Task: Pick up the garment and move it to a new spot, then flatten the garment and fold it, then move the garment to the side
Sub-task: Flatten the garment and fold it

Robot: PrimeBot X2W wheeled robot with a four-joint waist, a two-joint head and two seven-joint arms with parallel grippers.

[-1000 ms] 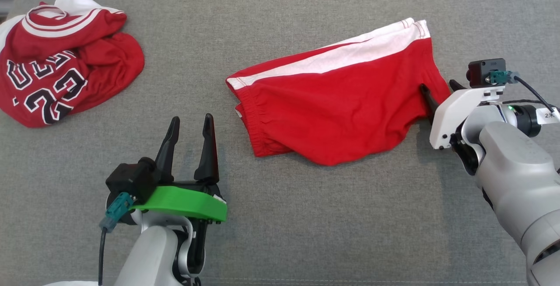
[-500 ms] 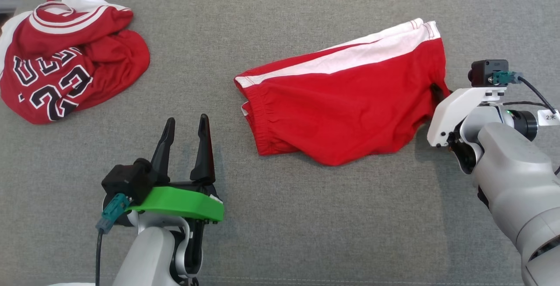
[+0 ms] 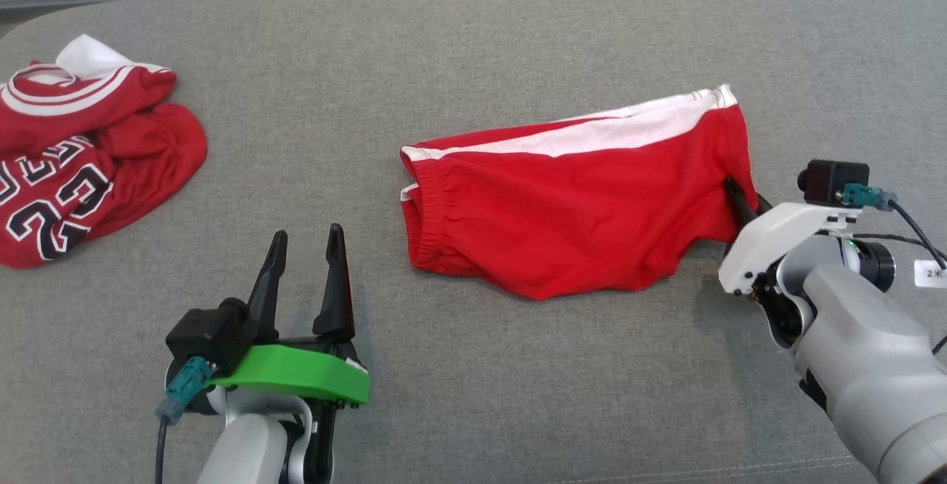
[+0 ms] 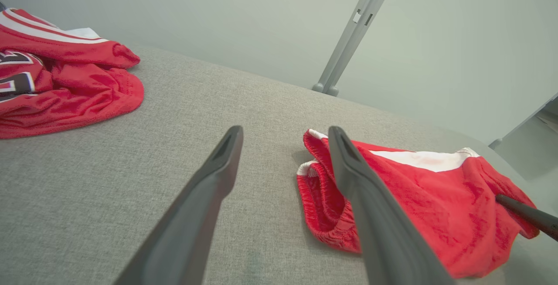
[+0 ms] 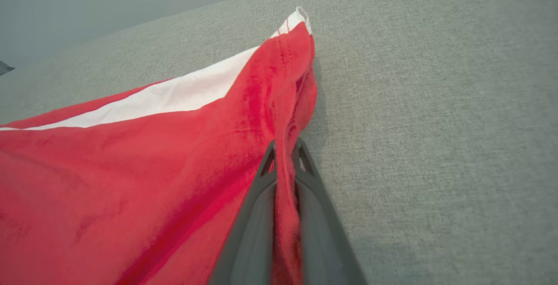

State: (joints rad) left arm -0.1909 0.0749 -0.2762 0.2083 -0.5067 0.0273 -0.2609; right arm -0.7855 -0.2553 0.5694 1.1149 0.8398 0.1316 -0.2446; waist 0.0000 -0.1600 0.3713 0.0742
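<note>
Shorts (image 3: 577, 210): red with a white side stripe, lying rumpled on the grey surface (image 3: 473, 47), right of centre.
Right fingers (image 5: 255, 219): closed tight on the shorts' right edge, apparently a leg hem.
Left fingers (image 3: 334, 277): spread wide, holding nothing, near the waistband but apart.
Jersey (image 3: 81, 166): crumpled, far left.

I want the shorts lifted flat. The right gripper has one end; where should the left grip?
The waistband at the shorts' left end, approached from the left: its edge lies bunched and faces the open left gripper, opposite the right gripper's pinch.
</note>
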